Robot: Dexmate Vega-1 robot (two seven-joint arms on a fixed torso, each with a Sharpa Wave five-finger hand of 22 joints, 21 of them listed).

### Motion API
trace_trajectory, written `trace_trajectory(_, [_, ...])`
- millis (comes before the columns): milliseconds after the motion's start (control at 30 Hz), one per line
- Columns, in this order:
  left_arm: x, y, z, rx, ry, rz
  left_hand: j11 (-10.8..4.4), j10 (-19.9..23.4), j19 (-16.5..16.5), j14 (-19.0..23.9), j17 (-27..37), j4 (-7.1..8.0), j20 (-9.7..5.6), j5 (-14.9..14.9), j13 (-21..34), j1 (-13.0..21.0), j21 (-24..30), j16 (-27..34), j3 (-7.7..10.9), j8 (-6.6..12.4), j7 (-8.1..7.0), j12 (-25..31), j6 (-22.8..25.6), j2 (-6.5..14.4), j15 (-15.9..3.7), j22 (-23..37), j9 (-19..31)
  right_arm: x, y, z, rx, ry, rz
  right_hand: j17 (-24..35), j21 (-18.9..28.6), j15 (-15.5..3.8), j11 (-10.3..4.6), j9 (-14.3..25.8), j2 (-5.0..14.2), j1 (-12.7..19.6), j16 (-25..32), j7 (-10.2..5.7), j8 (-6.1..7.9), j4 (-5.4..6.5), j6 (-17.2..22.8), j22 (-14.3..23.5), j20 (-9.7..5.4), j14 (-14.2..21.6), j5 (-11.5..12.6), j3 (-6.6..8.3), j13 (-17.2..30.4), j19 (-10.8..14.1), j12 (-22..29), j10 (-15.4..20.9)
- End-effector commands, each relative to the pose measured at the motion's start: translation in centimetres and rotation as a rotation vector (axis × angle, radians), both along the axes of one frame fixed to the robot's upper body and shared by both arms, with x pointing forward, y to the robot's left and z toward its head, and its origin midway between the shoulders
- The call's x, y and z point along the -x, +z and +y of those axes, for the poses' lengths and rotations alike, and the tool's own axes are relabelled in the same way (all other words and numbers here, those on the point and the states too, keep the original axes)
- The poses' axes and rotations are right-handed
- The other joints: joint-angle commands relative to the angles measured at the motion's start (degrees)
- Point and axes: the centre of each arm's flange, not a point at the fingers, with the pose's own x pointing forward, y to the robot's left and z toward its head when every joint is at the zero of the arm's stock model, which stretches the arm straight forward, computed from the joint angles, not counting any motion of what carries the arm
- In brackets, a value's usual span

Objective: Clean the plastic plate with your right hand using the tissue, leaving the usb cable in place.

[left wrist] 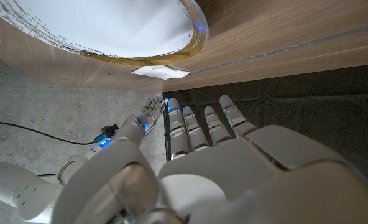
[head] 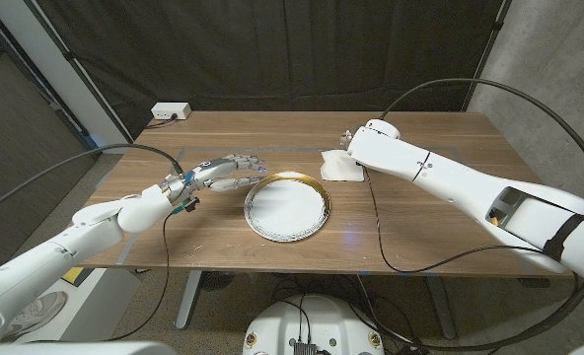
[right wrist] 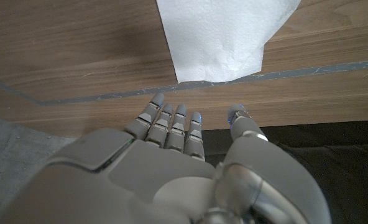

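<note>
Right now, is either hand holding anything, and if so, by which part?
Nothing is held. The right hand hovers open just short of the tissue; the left hand is open beside the plate.

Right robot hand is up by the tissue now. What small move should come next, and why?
Probably lower the right robot hand a little onto the tissue and close the fingers on it. The wrist view shows the fingertips just short of the tissue's near edge, holding nothing, and the plate is not yet wiped. The left robot hand sits beside the plate's rim.
</note>
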Motion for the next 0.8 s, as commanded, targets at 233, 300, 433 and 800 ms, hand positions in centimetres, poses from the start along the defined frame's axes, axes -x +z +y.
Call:
trace_trajectory(233, [-1.1, -1.3, -0.4, -0.084, 0.049, 0.022, 0.1, -1.46, -1.18, -1.12, 0.21, 2.29, 0.36, 0.59, -0.02, -0.88, -0.8, -0.3, 1.21, -1.4, -0.27, -0.63, -1.46, 2.42, -5.59, 0.13, 0.0, 0.0, 0.8, 1.7, 0.107, -0.044, -0.024, 0.06, 0.64, -1.02, -0.27, 0.04, -2.97, 1.7, 0.58, -0.25, -0.28, -0.81, 0.29, 0.08, -0.01, 1.88, -0.5, -1.23, 0.06, 1.72, 0.08, 0.88])
trace_trajectory(300, [-1.2, -1.4, -0.5, -0.09, 0.052, 0.022, 0.03, -1.59, -1.47, -1.23, 0.22, 2.46, 0.46, 0.59, -0.02, -0.97, -0.94, -0.31, 1.27, -1.46, -0.25, -0.68, -1.44, 2.44, -5.5, 0.14, 0.01, 0.0, 0.9, 1.9, 0.119, -0.048, -0.026, 0.05, 0.73, -1.11, -0.26, 0.04, -3.22, 1.98, 0.64, -0.41, -0.22, -0.88, 0.45, 0.07, -0.04, 2.16, -0.44, -1.35, 0.06, 2.0, 0.14, 1.1])
trace_trajectory(433, [-1.3, -1.4, -0.7, -0.105, 0.054, 0.018, 0.07, -2.09, -2.1, -1.55, 0.23, 2.93, 0.71, 0.57, -0.02, -1.28, -1.24, -0.34, 1.31, -1.75, -0.43, -0.83, -1.74, 2.29, -5.42, 0.16, 0.01, -0.1, 1.1, 2.3, 0.139, -0.056, -0.025, 0.02, 0.88, -1.27, -0.38, 0.04, -3.76, 2.8, 0.71, -0.5, -0.13, -1.1, 0.64, 0.06, -0.11, 2.74, -0.27, -1.52, 0.06, 2.52, 0.23, 1.51])
trace_trajectory(800, [-1.4, -1.8, -1.1, -0.142, 0.065, 0.018, -0.51, -1.5, -3.3, -2.06, 0.24, 4.65, 1.28, 0.5, -0.01, -2.63, -2.06, -0.16, 1.26, -2.49, -2.2, -0.41, -2.44, 1.55, -4.18, 0.19, -0.01, -0.6, 1.3, 3.3, 0.188, -0.037, -0.017, 0.0, 1.31, -2.31, -0.93, 0.01, -5.64, 5.48, 0.85, -0.87, 0.19, -1.25, 1.67, 0.05, -0.29, 4.45, 0.2, -2.26, 0.08, 4.01, 0.64, 3.34])
